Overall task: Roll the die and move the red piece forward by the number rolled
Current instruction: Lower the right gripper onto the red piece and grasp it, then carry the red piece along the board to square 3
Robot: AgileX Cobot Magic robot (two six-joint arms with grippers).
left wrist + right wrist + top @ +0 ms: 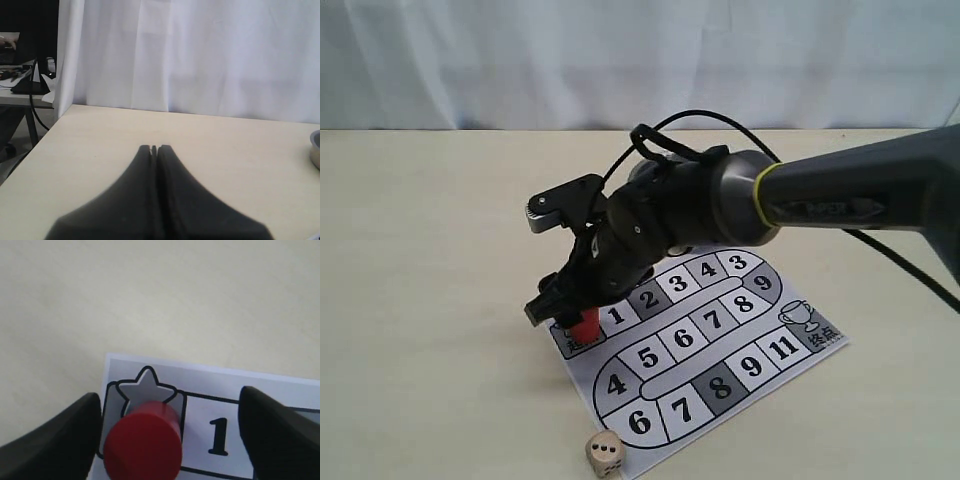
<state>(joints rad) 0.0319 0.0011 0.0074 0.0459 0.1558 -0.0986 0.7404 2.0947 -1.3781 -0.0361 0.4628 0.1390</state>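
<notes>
The red piece (585, 327) (143, 445) stands upright on the star square at the start of the numbered board (720, 340) (235, 385). My right gripper (563, 312) (167, 440) hangs open over it, one finger close beside the piece, the other over the square marked 1 (218, 436); neither finger visibly touches it. The die (605, 454) lies on the table just off the board's near corner, with two pips on a side face. My left gripper (154, 149) is shut on nothing, high over bare table, out of the exterior view.
The right arm (840, 195) reaches in from the right with its cable looping above. A metal bowl rim (315, 150) shows at the edge of the left wrist view. White curtain behind the table; the table's left edge (35, 145) drops to another desk.
</notes>
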